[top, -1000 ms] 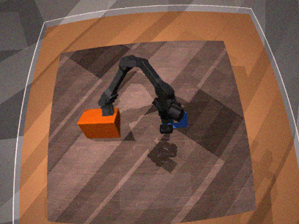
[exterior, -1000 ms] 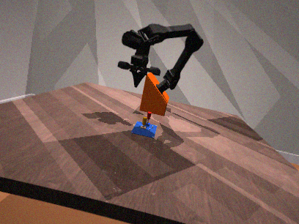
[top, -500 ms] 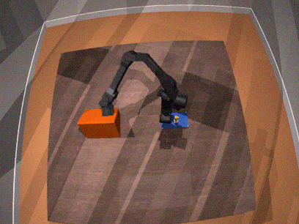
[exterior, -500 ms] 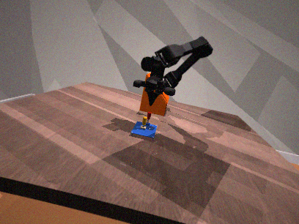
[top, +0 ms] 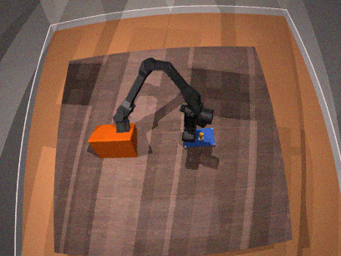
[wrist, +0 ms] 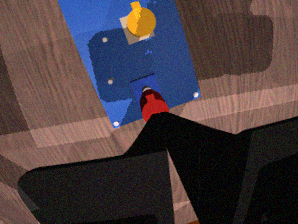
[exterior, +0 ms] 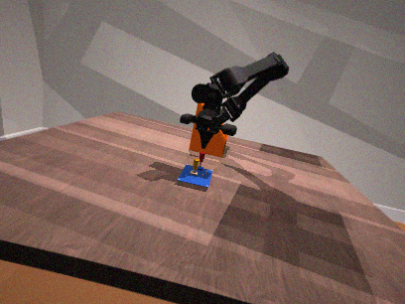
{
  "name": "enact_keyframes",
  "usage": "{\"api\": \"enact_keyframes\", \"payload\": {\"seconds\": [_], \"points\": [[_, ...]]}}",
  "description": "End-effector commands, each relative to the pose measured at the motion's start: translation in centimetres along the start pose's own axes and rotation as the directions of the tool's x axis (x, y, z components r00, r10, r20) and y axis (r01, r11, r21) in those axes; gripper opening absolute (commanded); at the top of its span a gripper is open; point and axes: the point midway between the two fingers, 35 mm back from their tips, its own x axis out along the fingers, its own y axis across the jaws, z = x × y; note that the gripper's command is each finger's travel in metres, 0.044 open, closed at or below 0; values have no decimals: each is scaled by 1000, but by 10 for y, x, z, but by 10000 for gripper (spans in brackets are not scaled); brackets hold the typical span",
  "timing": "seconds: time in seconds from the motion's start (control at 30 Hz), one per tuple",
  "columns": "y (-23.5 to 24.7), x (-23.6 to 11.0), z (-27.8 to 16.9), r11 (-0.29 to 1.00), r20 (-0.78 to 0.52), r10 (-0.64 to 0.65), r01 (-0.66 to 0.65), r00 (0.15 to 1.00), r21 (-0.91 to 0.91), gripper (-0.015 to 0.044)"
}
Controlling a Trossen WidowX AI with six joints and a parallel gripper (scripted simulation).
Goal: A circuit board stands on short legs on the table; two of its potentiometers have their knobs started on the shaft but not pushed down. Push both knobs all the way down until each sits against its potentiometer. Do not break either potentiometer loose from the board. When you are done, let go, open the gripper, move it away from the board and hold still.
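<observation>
The blue circuit board [top: 209, 142] [exterior: 203, 180] [wrist: 87, 3] stands on the wooden table top. A yellow knob [top: 201, 135] [exterior: 197, 164] [wrist: 141, 23] sits near the board's middle. A red knob [wrist: 153, 103] [exterior: 202, 158] sits near one board edge; in the top view my gripper hides it. My gripper [top: 188, 135] [exterior: 204, 148] [wrist: 160, 120] is shut with nothing between the fingers. Its closed tip points down at the top of the red knob. I cannot tell whether it touches the knob.
The arm's orange base block [top: 113, 144] [exterior: 214, 143] stands on the table to the left of the board in the top view, and behind it in the exterior view. A white line [top: 38, 79] marks the border around the table area.
</observation>
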Motion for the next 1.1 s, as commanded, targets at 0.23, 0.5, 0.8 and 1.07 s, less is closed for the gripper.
{"api": "enact_keyframes", "payload": {"seconds": [0.23,0.5,0.8,1.07], "points": [[0,10,-1,1000,-6,4,-4,1000,6,0],[0,11,-1,1000,-6,4,-4,1000,6,0],[0,13,-1,1000,-6,4,-4,1000,6,0],[0,15,-1,1000,-6,4,-4,1000,6,0]]}}
